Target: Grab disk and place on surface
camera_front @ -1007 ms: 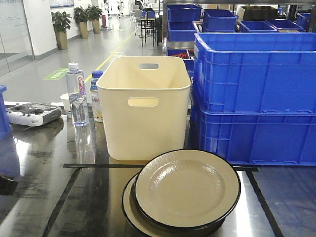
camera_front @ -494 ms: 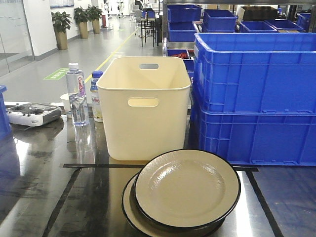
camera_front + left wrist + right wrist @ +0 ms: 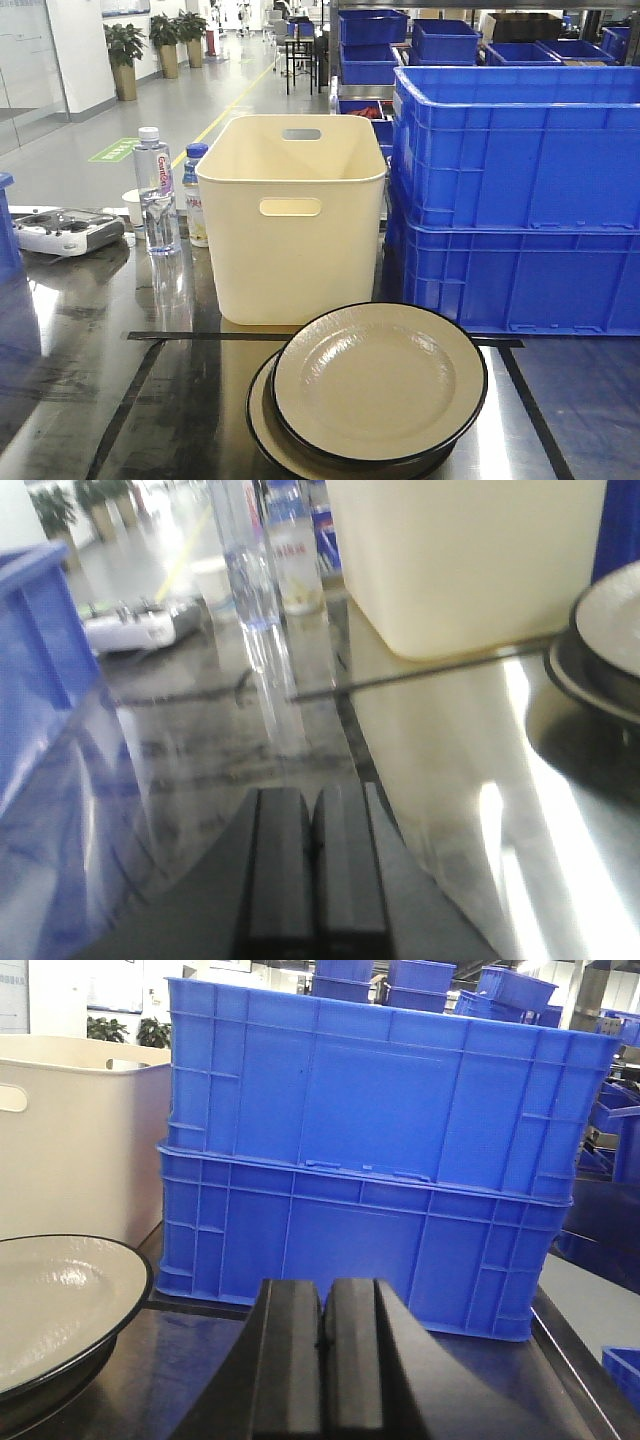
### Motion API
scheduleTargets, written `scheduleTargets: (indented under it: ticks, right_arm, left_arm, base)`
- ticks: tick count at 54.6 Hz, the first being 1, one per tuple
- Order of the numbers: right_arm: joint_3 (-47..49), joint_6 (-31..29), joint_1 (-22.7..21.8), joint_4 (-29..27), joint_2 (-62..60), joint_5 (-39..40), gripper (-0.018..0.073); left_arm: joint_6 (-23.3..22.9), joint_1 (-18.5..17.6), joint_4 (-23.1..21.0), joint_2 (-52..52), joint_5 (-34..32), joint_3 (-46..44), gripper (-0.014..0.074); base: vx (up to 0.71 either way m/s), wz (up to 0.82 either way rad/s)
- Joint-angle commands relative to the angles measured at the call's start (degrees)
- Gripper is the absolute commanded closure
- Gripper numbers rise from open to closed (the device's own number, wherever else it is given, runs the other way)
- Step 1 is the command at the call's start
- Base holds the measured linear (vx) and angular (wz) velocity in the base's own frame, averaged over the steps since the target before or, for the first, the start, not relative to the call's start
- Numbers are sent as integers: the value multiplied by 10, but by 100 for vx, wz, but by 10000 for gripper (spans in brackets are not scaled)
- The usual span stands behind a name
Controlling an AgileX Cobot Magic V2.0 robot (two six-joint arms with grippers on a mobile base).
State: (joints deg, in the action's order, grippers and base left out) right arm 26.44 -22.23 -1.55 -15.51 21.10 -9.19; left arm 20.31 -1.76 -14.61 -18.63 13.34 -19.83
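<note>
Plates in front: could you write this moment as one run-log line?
stage: before grasp | top plate: stacked on lower plate | left gripper: shut, empty | right gripper: shut, empty | tabletop: no plate placed yet

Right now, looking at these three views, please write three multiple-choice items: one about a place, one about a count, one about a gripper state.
1. Where does the top plate rest?
A. in the cream bin
B. on another plate
C. on the blue crates

2. How many bottles stand left of the bin?
A. one
B. two
C. four

3. How are the right gripper jaws?
A. shut, empty
B. wide open
C. holding a plate

Answers: B, a second rim shows beneath; B, two caps are visible; A, the pads meet with nothing between.
</note>
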Motion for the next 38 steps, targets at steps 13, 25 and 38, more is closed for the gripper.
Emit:
scheduleTargets:
  ticks: [13, 25, 38]
  right_arm:
    - [14, -1, 1, -8, 3, 49, 568]
    - [14, -1, 1, -8, 3, 49, 568]
    - [14, -1, 1, -8, 3, 49, 568]
  left_arm:
    - [-5, -3, -9, -4, -68, -16, 597]
    - [-5, -3, -9, -4, -68, -16, 597]
    - [-4, -3, 8, -4, -69, -16, 597]
  base:
    - [0, 0]
    - [0, 0]
    - [0, 0]
